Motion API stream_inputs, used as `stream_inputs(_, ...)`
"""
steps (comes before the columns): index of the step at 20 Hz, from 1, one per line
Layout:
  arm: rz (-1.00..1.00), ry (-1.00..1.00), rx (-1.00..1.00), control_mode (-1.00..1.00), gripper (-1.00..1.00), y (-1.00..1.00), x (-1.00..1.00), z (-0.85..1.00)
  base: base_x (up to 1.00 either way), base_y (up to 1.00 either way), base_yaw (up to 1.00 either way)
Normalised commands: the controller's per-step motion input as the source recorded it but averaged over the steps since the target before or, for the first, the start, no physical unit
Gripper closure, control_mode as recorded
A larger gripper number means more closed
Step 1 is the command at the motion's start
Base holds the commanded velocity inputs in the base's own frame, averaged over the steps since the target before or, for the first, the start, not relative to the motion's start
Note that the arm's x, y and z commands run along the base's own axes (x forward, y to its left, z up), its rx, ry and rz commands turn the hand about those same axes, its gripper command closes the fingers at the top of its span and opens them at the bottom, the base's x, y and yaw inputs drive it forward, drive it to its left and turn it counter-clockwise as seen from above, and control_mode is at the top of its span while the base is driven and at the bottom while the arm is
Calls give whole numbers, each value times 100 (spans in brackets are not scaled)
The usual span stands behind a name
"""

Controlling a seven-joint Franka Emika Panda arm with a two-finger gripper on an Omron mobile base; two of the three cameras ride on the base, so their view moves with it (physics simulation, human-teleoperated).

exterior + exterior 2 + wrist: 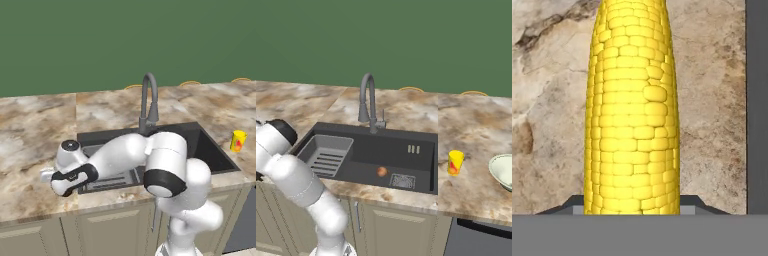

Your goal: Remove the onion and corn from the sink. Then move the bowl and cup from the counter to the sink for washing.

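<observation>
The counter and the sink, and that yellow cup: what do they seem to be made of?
The counter looks like polished stone: beige with brown marbled veins. The sink looks like matte dark grey composite or coated metal, flat with no shine; which one is unclear. The cup looks like smooth plastic or glazed ceramic: even bright yellow with a red mark.

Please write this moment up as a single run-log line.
gripper: shut on corn | corn: over counter, left of sink | onion: in sink | cup, bowl: on counter
</observation>
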Motion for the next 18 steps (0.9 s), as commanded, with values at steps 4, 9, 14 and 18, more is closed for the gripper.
stream_inputs(4,0,10,0,-100,100,39,25,-25,0,0,0)
stream_inputs(9,0,7,-1,-100,100,43,19,-22,0,0,0)
stream_inputs(14,0,10,-4,-100,-100,40,19,-25,0,0,0)
stream_inputs(18,0,15,-8,-100,-100,38,16,-33,0,0,0)
